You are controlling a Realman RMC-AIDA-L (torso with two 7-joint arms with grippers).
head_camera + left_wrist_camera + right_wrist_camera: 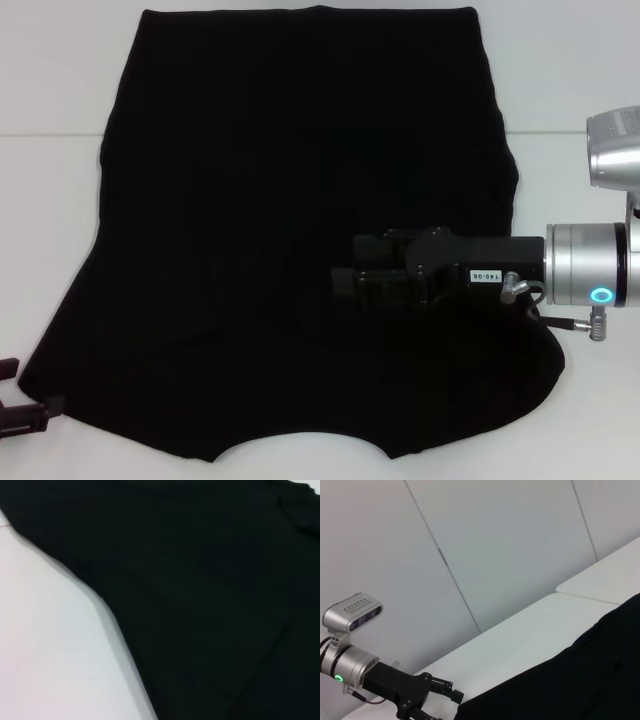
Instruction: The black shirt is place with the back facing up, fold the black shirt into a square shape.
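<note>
The black shirt (270, 200) lies spread flat on the white table (60, 200) and fills most of the head view. It also fills the left wrist view (215, 595) and shows low in the right wrist view (580, 680). My right gripper (345, 285) reaches in from the right, over the shirt's lower right part; it is black against the black cloth. My left gripper (20, 400) is at the shirt's near left corner, low by the table, with its fingers apart. It also shows far off in the right wrist view (445, 700), next to the shirt's edge.
The white table shows bare strips left (50, 645) and right (580, 150) of the shirt. A seam between two tabletops (50, 135) runs across the far part. Light wall panels (495, 545) stand behind the table.
</note>
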